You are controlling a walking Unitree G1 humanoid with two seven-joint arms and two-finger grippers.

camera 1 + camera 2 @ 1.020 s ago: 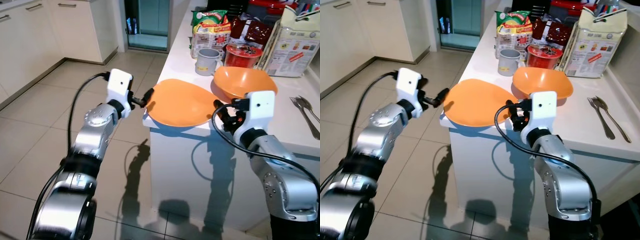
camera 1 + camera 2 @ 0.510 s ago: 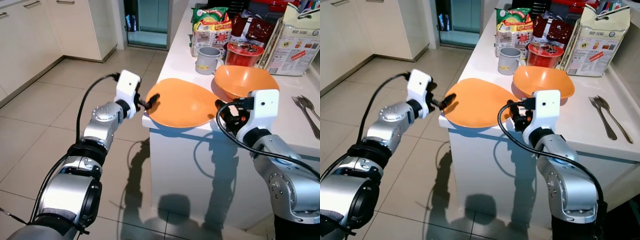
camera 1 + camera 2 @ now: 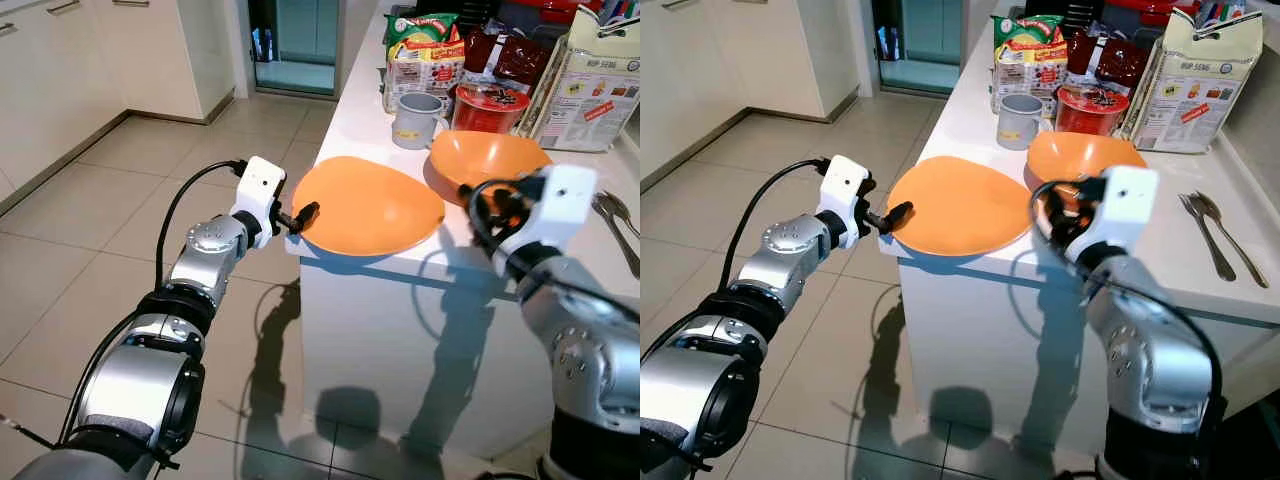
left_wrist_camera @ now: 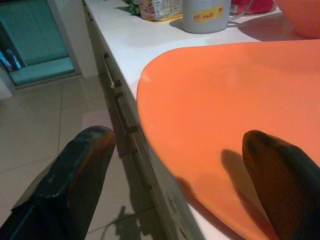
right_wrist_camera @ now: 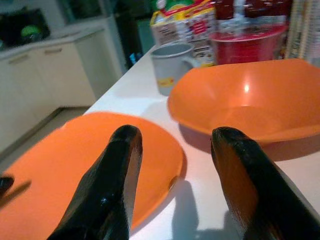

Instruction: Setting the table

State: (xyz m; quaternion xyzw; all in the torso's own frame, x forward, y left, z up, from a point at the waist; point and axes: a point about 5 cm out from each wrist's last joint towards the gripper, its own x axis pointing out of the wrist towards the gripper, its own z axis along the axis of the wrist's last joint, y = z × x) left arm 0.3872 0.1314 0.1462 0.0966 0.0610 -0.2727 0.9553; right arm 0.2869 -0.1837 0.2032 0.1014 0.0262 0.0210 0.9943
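Plate: orange plate point(image 3: 368, 204) lies on the near left corner of the white counter point(image 3: 360, 120), its edge overhanging.
Left gripper point(image 3: 303, 216): fingers spread wide, straddling the plate's left rim.
Right gripper point(image 5: 172, 170): parted, between plate and orange bowl point(image 3: 484, 164).

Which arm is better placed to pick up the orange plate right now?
Left. The left gripper is open at the orange plate where it overhangs the counter edge. The right gripper is also open but points between plate and orange bowl.
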